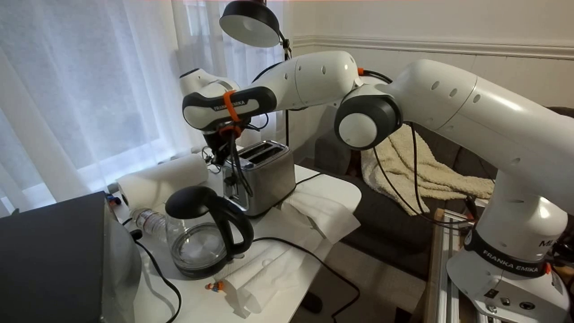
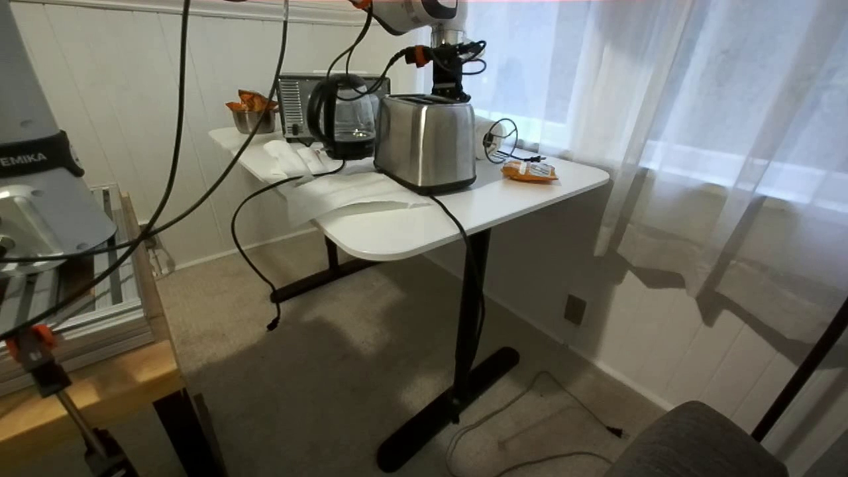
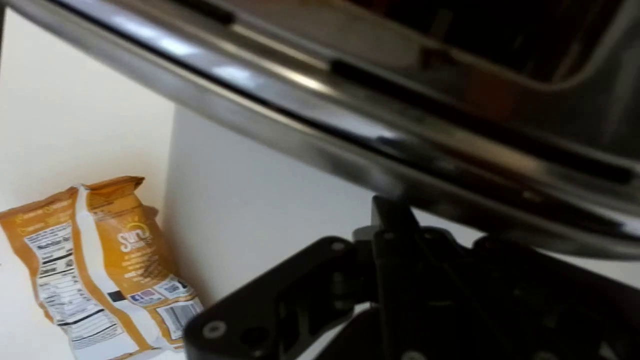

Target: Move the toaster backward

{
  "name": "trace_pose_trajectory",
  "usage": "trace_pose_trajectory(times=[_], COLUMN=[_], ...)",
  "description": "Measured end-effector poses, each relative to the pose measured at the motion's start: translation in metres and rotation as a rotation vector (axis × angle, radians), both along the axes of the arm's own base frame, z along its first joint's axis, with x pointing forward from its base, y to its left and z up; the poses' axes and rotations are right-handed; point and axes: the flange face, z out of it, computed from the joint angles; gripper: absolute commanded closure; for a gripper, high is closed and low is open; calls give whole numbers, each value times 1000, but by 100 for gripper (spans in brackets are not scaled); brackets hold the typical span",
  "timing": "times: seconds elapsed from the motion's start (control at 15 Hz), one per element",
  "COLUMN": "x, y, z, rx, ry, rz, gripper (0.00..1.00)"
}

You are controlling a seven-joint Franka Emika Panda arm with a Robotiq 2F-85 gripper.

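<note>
The silver two-slot toaster (image 1: 271, 181) stands upright on the white table (image 1: 332, 184). It also shows in an exterior view (image 2: 424, 142) near the table's rounded end. In the wrist view the toaster's shiny metal top edge (image 3: 300, 135) crosses the upper part, close to the camera. My gripper (image 3: 392, 215) points down, its fingers together with nothing between them. Its fingertips lie right beside the toaster's edge; whether they touch cannot be told. In both exterior views the gripper (image 2: 449, 89) is at the toaster's window-side end, its tips hidden behind the toaster or cables.
A glass kettle with black handle (image 1: 197, 244) stands near the toaster. A paper roll (image 1: 163, 177), bottle (image 1: 150, 222), dark oven (image 1: 54, 255) and paper sheets (image 2: 358, 195) are on the table. An orange snack bag (image 3: 115, 270) lies nearby. A black cord (image 2: 457, 225) hangs over the edge.
</note>
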Motion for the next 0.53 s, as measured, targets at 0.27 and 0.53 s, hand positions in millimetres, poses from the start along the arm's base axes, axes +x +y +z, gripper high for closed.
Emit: trace_pose_trajectory(times=[0.27, 0.53], x=[-4, -12], y=[25, 40], z=[-1, -4], rx=[12, -7], ry=[-2, 42], rz=[-40, -79], gripper=[100, 100])
